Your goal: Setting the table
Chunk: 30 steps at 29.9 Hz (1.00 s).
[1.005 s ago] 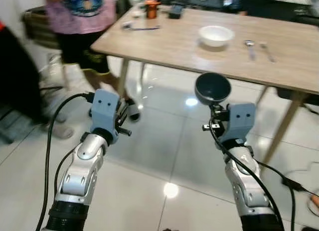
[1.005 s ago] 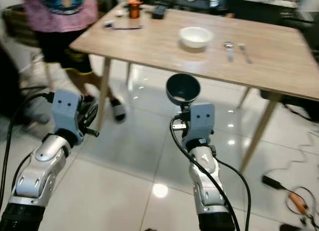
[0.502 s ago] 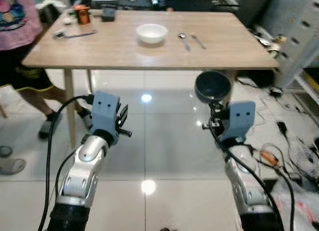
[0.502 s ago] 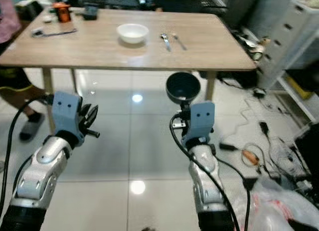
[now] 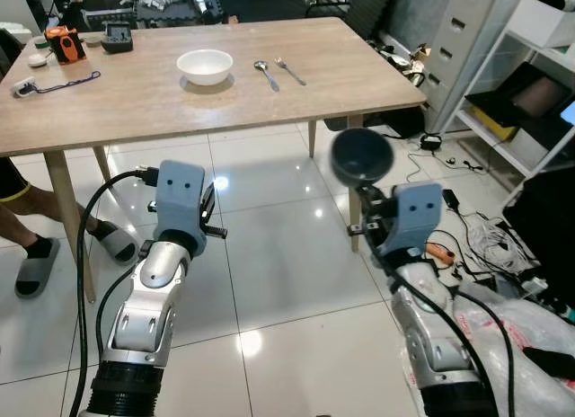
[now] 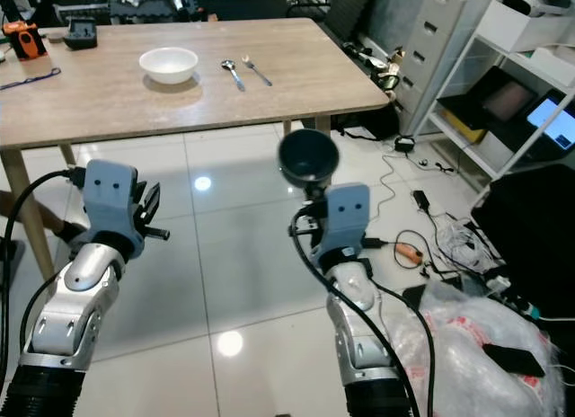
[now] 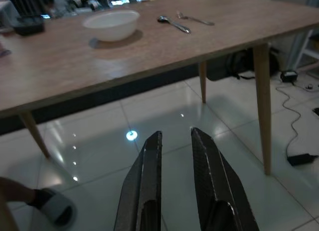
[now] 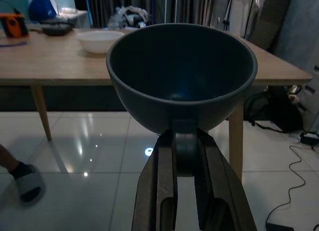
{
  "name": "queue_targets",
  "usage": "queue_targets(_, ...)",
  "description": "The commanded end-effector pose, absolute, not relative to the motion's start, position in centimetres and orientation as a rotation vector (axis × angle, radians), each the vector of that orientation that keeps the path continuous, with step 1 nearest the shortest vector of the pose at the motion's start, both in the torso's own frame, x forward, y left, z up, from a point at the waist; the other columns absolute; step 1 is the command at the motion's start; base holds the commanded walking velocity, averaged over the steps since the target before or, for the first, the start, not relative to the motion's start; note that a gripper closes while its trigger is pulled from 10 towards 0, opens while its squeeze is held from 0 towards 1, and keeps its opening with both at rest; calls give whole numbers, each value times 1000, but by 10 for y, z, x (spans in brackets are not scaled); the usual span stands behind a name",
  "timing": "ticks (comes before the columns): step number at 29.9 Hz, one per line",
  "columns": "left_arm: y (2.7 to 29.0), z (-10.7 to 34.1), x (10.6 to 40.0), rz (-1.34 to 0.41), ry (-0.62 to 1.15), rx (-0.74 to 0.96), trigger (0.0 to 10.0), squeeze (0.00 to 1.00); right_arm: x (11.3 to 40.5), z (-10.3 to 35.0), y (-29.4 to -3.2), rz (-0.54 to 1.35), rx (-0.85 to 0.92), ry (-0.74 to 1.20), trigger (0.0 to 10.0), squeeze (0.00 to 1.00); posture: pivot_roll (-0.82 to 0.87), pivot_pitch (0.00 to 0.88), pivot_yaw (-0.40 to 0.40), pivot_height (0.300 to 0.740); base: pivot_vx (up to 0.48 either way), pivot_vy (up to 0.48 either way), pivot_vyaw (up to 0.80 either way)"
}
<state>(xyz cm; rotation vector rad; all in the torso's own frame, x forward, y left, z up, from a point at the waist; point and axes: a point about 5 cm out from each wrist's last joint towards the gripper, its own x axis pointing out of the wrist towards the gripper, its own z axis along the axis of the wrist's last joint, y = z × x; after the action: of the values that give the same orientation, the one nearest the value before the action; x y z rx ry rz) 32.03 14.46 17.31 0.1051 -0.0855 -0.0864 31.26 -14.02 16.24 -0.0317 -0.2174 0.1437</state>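
My right gripper (image 8: 184, 143) is shut on the handle of a dark cup (image 5: 361, 155), holding it upright over the tiled floor, short of the table's near right corner. The wooden table (image 5: 135, 102) lies ahead and to the left. On it sit a white bowl (image 5: 205, 66), and a spoon (image 5: 263, 71) and a fork (image 5: 289, 70) to the bowl's right. My left gripper (image 7: 175, 135) hangs low before the table, its fingers a narrow gap apart with nothing between them.
An orange object (image 5: 65, 42), a black device (image 5: 117, 38) and a cord lie at the table's far left. A person's legs and slippers (image 5: 32, 263) stand by the left table leg. Grey drawers (image 5: 476, 48), floor cables (image 5: 485, 242) and a plastic bag (image 5: 530, 323) crowd the right.
The whole view has swung right: the table has slid left, and the drawers and clutter have come in. Only the legs of the person remain. Both grippers keep their pose, cup still held.
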Motion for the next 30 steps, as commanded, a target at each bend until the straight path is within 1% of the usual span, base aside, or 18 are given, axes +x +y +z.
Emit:
queue_targets(1, 147, 170, 320, -74, -77, 114, 10000, 0, 313, 168, -140, 144, -28, -245, 10000, 0, -5, 39, 52, 740, 480, 0, 0)
queue_targets(11, 146, 170, 321, -62, -80, 117, 10000, 0, 314, 169, -138, 153, -21, -249, 10000, 0, -5, 41, 51, 740, 480, 0, 0)
queue_targets(30, 146, 169, 320, -68, -79, 119, 10000, 0, 316, 166, -144, 115, -23, -224, 10000, 0, 1, 43, 51, 740, 480, 0, 0)
